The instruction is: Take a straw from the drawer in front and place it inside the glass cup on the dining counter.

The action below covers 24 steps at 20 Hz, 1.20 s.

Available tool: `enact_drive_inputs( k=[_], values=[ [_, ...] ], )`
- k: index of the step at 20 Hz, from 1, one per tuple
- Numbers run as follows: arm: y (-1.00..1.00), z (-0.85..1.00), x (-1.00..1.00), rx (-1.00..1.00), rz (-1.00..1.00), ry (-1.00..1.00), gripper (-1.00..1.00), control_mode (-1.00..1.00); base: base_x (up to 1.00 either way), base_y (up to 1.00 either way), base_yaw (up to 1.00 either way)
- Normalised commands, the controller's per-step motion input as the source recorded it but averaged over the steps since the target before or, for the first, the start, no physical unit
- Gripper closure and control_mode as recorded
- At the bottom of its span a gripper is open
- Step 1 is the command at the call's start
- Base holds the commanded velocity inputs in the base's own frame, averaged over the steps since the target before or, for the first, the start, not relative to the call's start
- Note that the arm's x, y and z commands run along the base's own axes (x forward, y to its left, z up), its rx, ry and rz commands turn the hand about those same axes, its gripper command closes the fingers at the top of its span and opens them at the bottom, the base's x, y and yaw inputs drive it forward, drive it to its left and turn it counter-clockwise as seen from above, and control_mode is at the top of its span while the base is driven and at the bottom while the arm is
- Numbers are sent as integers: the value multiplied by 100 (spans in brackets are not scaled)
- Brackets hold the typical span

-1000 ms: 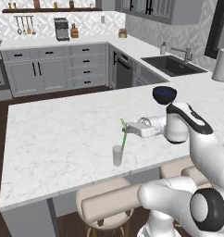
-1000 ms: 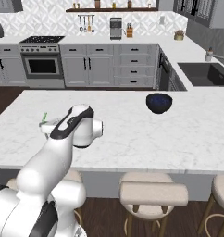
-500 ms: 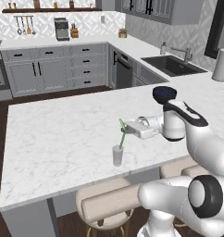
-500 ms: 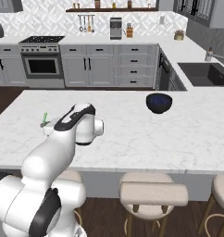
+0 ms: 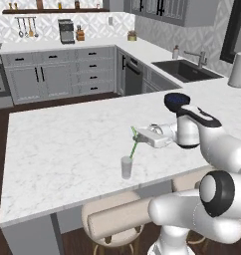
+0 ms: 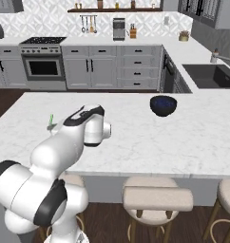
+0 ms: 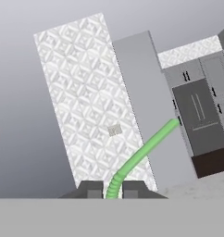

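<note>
1. The straw [image 5: 134, 145] is pinched near its upper end between the two dark tips of the gripper [image 5: 139, 135] — the jaws stand narrow, closed on it, which the hand view confirms with the green shaft rising out from between the tips [image 7: 140, 153].
2. Its long axis runs steeply down and slightly toward the near edge of the dining counter [image 5: 53, 149], tilted rather than plumb; the bent top pokes above the fingers.
3. The lower end of the straw reaches the mouth of the glass cup [image 5: 126, 167] and appears to sit just inside the rim, though whether it touches the bottom I cannot tell.
4. The cup stands upright close to the near edge of the counter, above the stools, roughly midway along that edge.
5. So the cup lies below the fingers and a little nearer the near edge — the relation the next move turns on. In my judgement the hand needs to lower along the straw's own line, or simply let go, so the shaft slides in and leans on the rim.
6. A risk: the tilt could push the light cup sideways or tip it.
7. The dark bowl [image 6: 163, 105] sits well apart, toward the far edge.
</note>
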Motion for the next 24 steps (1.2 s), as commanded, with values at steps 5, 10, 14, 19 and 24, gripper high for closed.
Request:
enact_drive_inputs(
  k=[5, 10, 14, 19, 24],
  values=[
    [-2, -19, 0, 1, 0, 0, 100, -100, 0, 0, 0],
    [0, -16, 0, 1, 0, 0, 100, -100, 0, 0, 0],
    [0, -17, 0, 1, 0, 0, 100, -100, 0, 0, 0],
    [0, -14, 7, 0, 0, 0, 100, -100, 0, 0, 0],
    [4, -5, 14, 0, 0, 0, 100, -100, 0, 0, 0]
  ],
)
